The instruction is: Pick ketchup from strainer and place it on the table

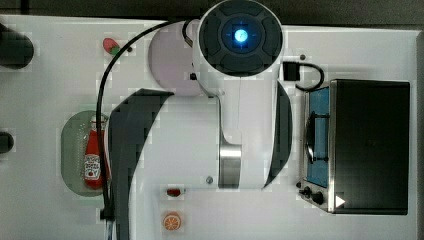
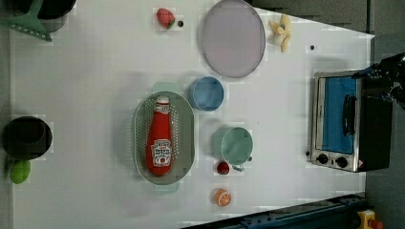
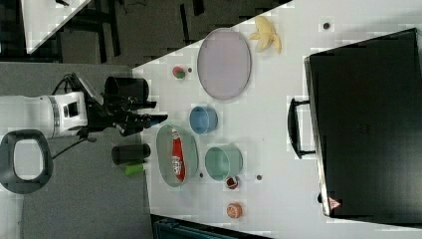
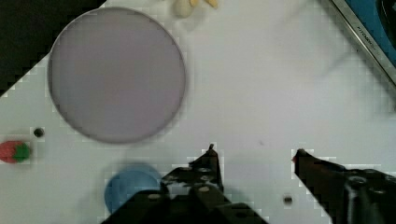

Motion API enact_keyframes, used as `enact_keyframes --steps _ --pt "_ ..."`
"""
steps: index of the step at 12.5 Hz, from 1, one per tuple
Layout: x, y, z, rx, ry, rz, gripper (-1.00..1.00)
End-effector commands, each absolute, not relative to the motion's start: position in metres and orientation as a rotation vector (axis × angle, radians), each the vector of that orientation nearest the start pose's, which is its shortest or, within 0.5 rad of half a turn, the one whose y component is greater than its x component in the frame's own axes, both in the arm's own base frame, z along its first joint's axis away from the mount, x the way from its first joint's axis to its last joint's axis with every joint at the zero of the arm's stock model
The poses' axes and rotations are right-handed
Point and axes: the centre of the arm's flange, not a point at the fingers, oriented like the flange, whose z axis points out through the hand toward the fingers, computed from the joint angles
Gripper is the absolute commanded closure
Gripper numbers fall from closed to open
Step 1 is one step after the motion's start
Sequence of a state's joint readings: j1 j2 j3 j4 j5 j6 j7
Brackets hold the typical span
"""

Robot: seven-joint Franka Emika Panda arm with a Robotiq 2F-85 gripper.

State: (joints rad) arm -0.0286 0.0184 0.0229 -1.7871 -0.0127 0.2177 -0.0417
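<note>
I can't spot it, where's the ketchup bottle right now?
In the left view, the ketchup lies inside the strainer, left of centre, cap pointing toward the top, with the blue bowl to the strainer's upper right.

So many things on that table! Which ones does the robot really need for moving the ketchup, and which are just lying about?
Needed: the ketchup, the strainer holding it, the table, the open gripper.

Lying about: blue bowl, teal bowl, plate, strawberry, banana, orange slice, toaster oven.

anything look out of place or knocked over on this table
Nothing is spilled or damaged. The one odd item is the ketchup, lying flat on its side inside the strainer rather than standing on the table. The gripper hangs open above the table, holding nothing.
</note>
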Motion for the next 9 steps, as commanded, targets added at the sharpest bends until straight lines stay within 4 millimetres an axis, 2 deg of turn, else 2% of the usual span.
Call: enact_keyframes --steps 1,3,5,9 --pt "0.478 -0.017 0.603 -2.809 1.433 0.024 -0.59" --pt "0.481 0.002 0.6 -2.839 1.387 0.026 -0.99" --pt "0.485 0.041 0.592 -2.9 1.287 0.024 -1.0" --pt "0.481 0.152 0.569 -3.048 0.985 0.012 -1.0"
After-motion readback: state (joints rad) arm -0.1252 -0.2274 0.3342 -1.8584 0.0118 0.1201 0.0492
